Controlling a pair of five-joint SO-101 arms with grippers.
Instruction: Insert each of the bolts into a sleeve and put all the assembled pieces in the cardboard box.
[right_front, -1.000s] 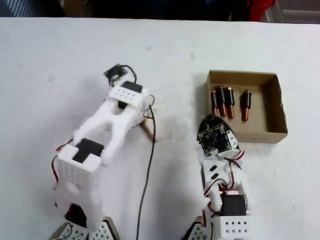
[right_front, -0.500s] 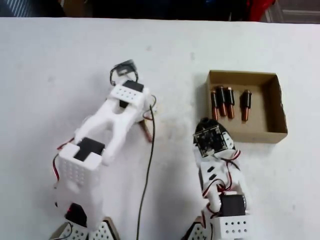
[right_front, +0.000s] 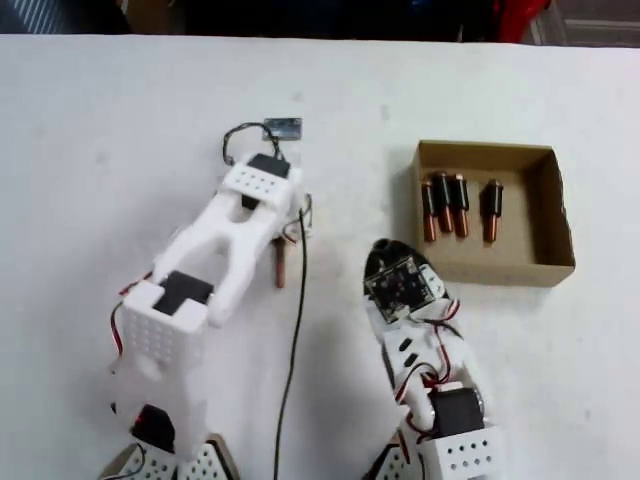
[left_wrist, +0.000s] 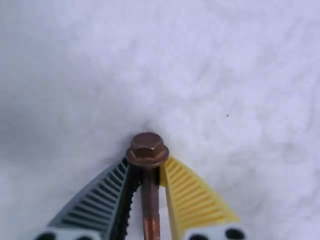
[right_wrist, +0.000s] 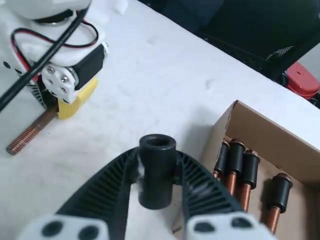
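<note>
Right end effector (right_wrist: 157, 159), pinching sleeve (right_wrist: 156, 181), swung toward left end effector (left_wrist: 146, 167) pinching bolt (left_wrist: 146, 149). Risk: axes misaligned, thread tip catches sleeve rim, bolt slips in grip.

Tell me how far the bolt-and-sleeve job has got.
Done: four assembled pieces lie in the cardboard box. In hand: the left gripper is shut on a bare bolt, and the right gripper is shut on a black sleeve, the two apart. Left: push this bolt into this sleeve, then set that piece in the box with the others.
</note>
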